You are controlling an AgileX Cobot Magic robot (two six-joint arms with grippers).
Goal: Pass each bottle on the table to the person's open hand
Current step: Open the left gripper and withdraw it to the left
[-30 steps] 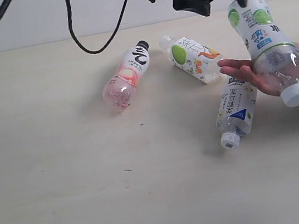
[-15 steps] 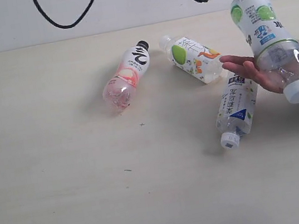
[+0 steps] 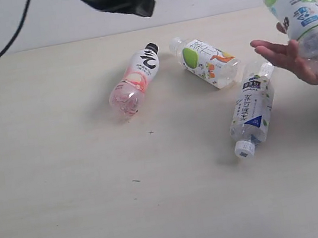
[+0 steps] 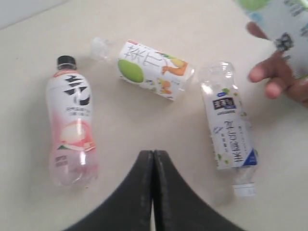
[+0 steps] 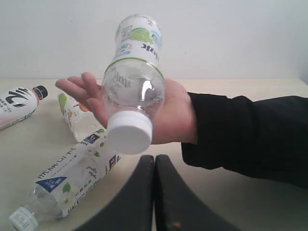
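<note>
We see both tools closed on nothing. The left tool shows two smooth black fingers meeting in a thin seam, and the right tool looks the same.

The green-and-blue bottle, clear glossy plastic with a flat white cap, rests tilted across the person's open hand, cap end lowest.

Three more bottles lie on their sides on the pale, matte wood-grain table. The pink bottle is waisted and has a black cap. It lies apart from the cylindrical green-and-orange bottle and the blue-and-white bottle, whose bases are close together.
</note>
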